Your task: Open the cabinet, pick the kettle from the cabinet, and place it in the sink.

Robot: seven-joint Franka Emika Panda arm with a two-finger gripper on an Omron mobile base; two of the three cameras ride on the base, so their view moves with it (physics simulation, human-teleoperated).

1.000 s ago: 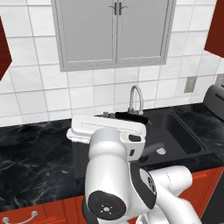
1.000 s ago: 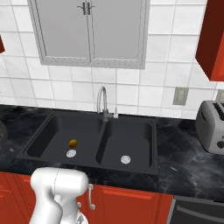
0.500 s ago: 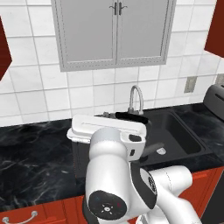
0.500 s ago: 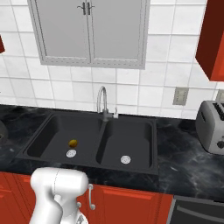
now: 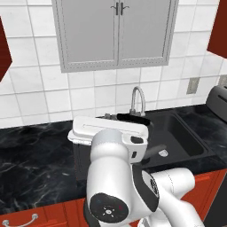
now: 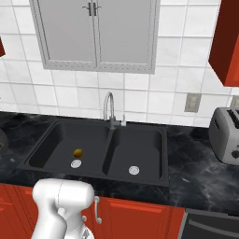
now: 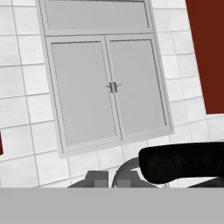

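The sink (image 6: 100, 151) is set into the black marble table (image 6: 200, 175): a black basin of 2 bowls, each with a round silver drain, behind it a curved silver faucet (image 6: 110, 109). A small yellow object (image 6: 78, 152) lies in the left bowl. A red cabinet (image 6: 226, 39) hangs at upper right. The claw is closed, holding the kettle.

sink (image 6: 140, 154) basins open | faucet (image 6: 109, 108) between them | toaster (image 6: 225, 135) right
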